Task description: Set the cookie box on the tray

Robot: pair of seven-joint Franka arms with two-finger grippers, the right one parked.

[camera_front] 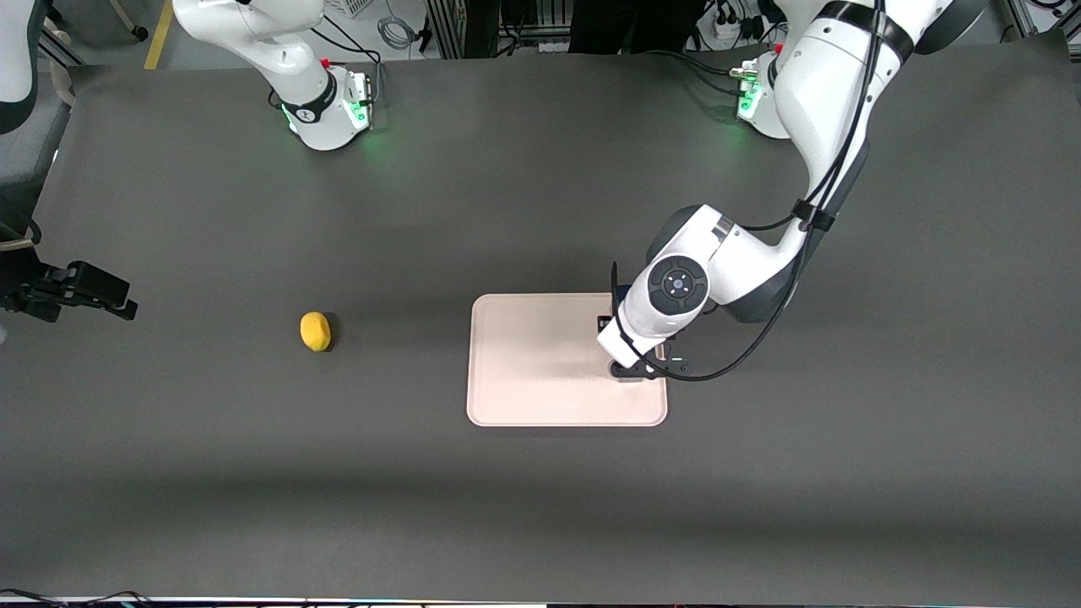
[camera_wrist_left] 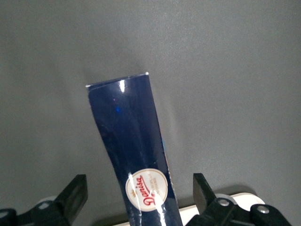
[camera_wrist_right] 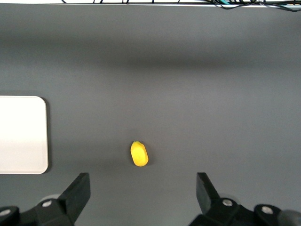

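Observation:
The cookie box (camera_wrist_left: 131,136) is a narrow dark-blue carton with a round white-and-red logo. It lies between the fingers of my left gripper (camera_wrist_left: 140,194), with a gap showing on each side, so the gripper is open and not touching it. The logo end is over the rim of the pale pinkish tray (camera_wrist_left: 237,197); the rest of the box reaches out over the dark table. In the front view my gripper (camera_front: 649,365) hovers over the tray (camera_front: 540,363) at its edge toward the working arm's end, and the wrist hides the box.
A small yellow lemon-like lump (camera_front: 315,330) lies on the dark table mat toward the parked arm's end, well apart from the tray. It also shows in the right wrist view as the lump (camera_wrist_right: 139,154), with a tray corner (camera_wrist_right: 21,134) beside it.

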